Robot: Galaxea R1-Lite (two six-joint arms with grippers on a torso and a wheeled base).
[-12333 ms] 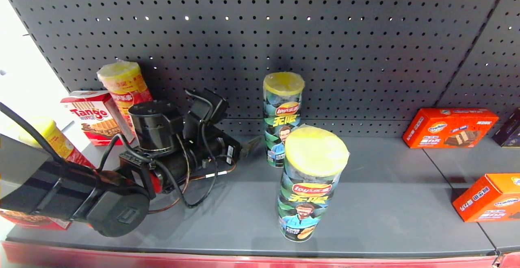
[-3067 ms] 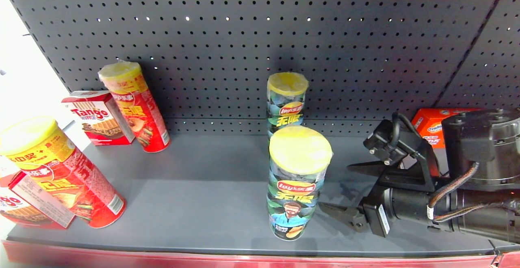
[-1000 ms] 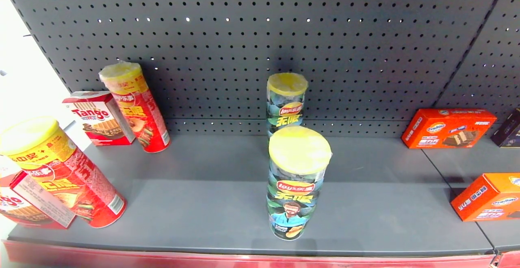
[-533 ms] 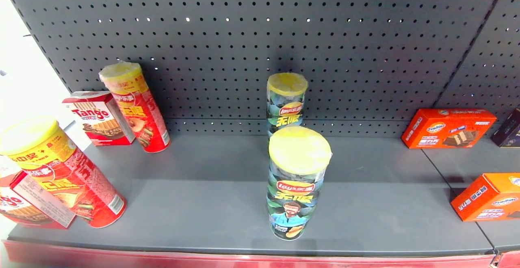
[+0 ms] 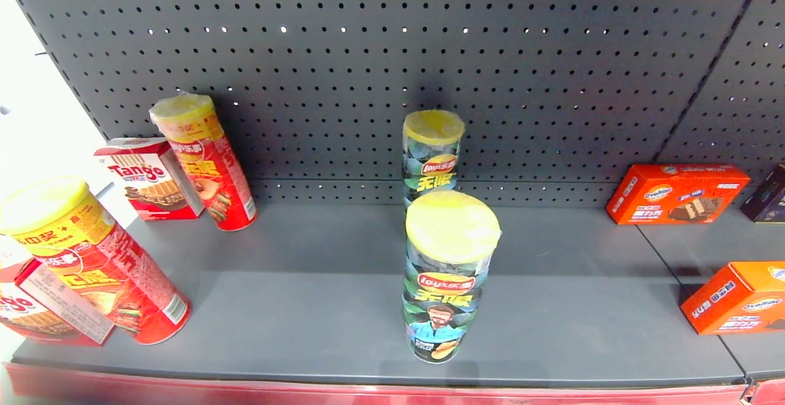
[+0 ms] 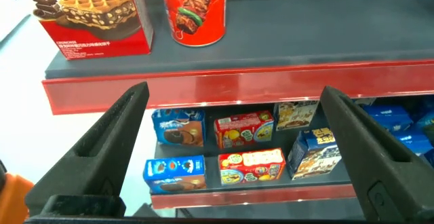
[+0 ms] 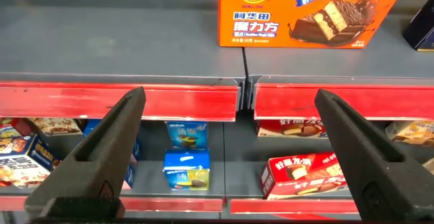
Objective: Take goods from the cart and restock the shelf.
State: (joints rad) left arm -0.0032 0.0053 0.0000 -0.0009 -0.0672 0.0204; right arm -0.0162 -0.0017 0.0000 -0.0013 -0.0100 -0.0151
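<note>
Left pincer [image 6: 234, 95] and right pincer [image 7: 230, 96] gape wide, empty for fetching; the centre-frame green can [image 5: 451, 276] stands label-out, likely for shoppers.

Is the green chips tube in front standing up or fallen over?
Standing up. The front green tube rests on its base on the shelf, its yellow lid facing up.
</note>
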